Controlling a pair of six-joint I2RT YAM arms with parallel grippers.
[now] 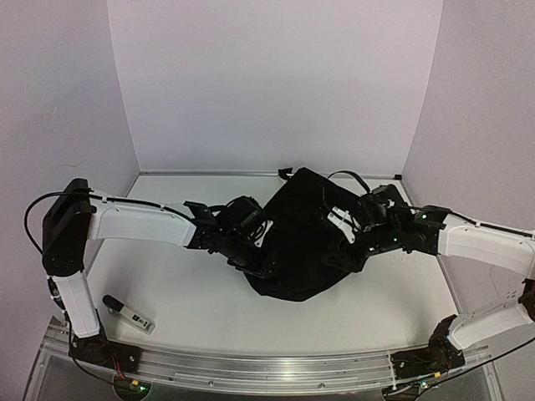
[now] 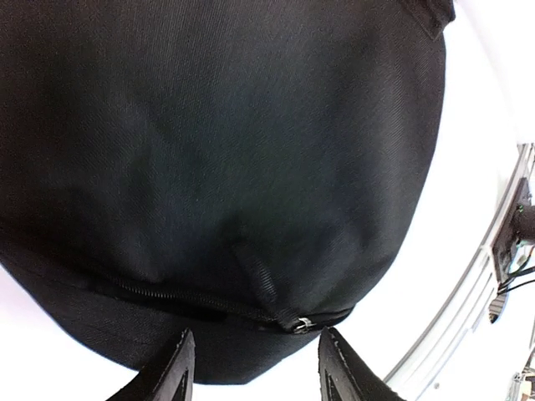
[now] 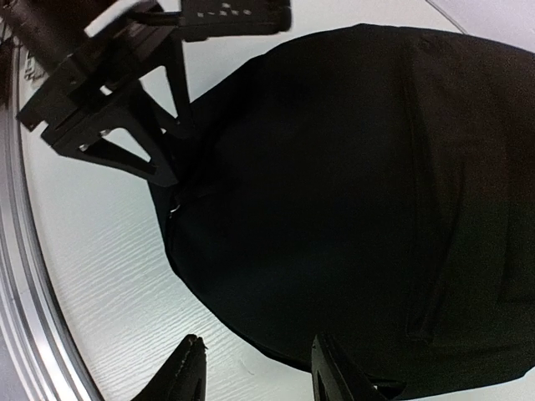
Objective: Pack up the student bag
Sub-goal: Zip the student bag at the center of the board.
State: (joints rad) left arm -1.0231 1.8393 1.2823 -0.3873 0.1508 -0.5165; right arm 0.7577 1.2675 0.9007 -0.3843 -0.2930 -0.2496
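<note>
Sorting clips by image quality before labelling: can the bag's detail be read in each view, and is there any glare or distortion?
Top view: even light, sharp, but the bag is one flat black mass. Left wrist view: weave and zipper crisp, table washed out. Right wrist view: bag nearly featureless, rail bowed by the lens.

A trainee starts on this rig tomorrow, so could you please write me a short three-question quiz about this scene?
1. True or false: the student bag lies between the left arm and the right arm.
2. The small item near the left arm's base looks most like: A) marker B) book C) cup.
3. Fill in: the left fingers stand apart, facing the bag's ____.
Key: 1 true; 2 A; 3 zipper.
</note>
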